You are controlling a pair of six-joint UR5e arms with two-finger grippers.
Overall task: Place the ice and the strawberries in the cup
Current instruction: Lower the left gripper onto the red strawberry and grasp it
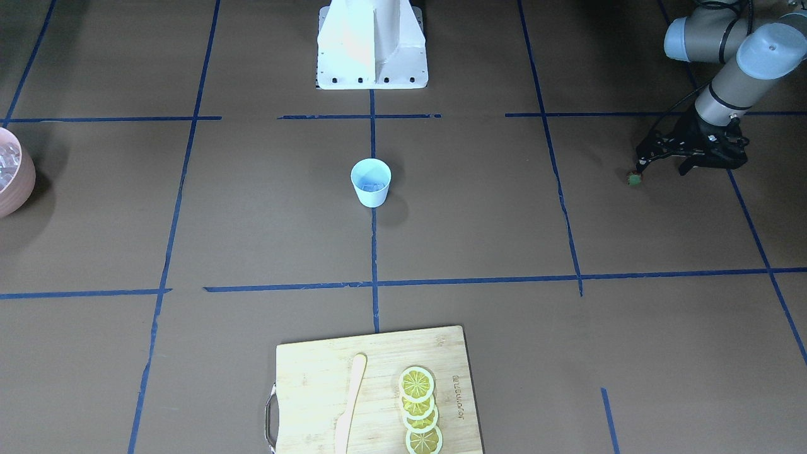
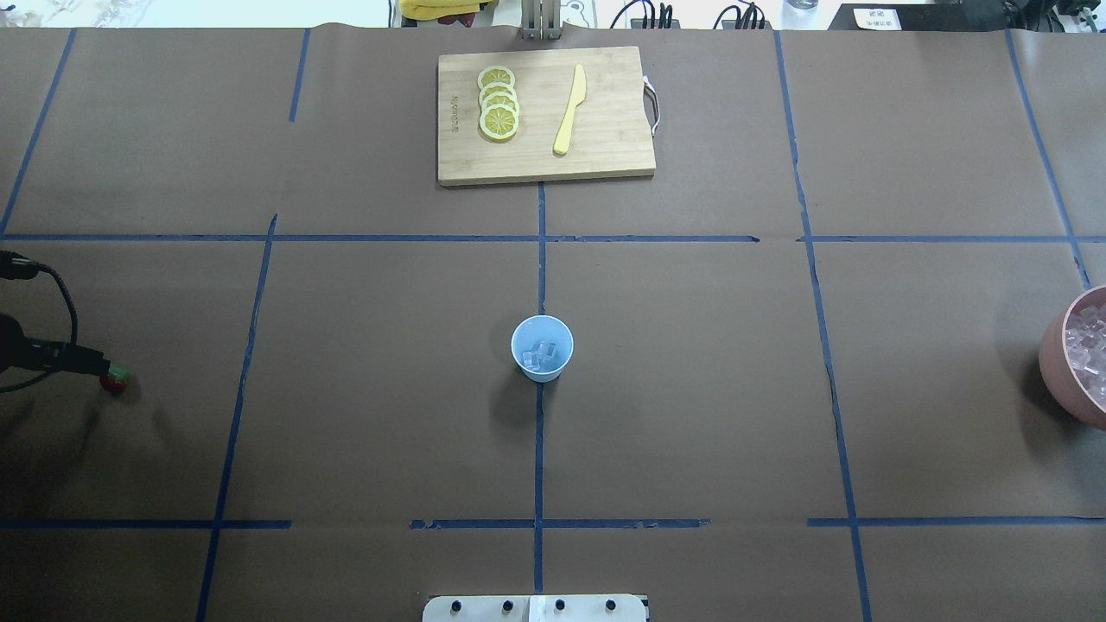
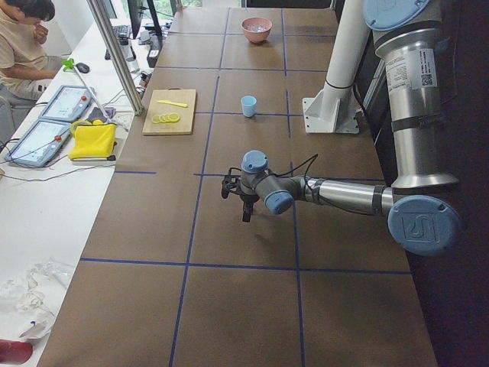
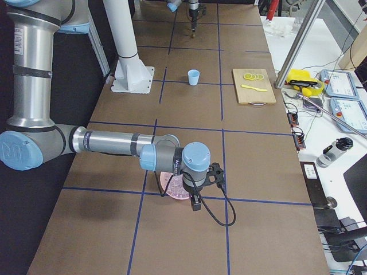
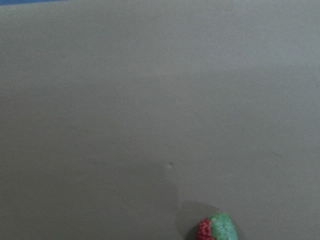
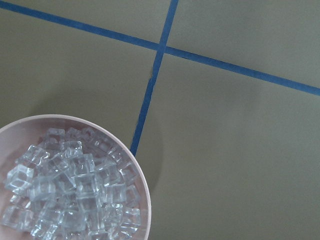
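Observation:
The pale blue cup (image 2: 542,347) stands upright at the table's middle, with a few clear ice cubes (image 2: 543,352) in it. It also shows in the front view (image 1: 371,181). The tiny red strawberry (image 2: 117,378) with a green top sits at the tip of my left gripper (image 2: 99,370), far to the table's left. The fingers are wide open near it, low over the table. The left wrist view shows the strawberry (image 5: 216,229) at its bottom edge. My right gripper (image 4: 196,205) hangs over the pink bowl (image 4: 175,186) of ice (image 6: 70,190). It is wide open.
A wooden cutting board (image 2: 605,147) at the far middle carries lemon slices (image 2: 498,102) and a yellow knife (image 2: 569,111). The pink bowl (image 2: 1050,345) sits at the table's right edge. The white robot base (image 1: 372,44) stands on the near side of the cup. An operator (image 3: 19,38) sits beyond the far side.

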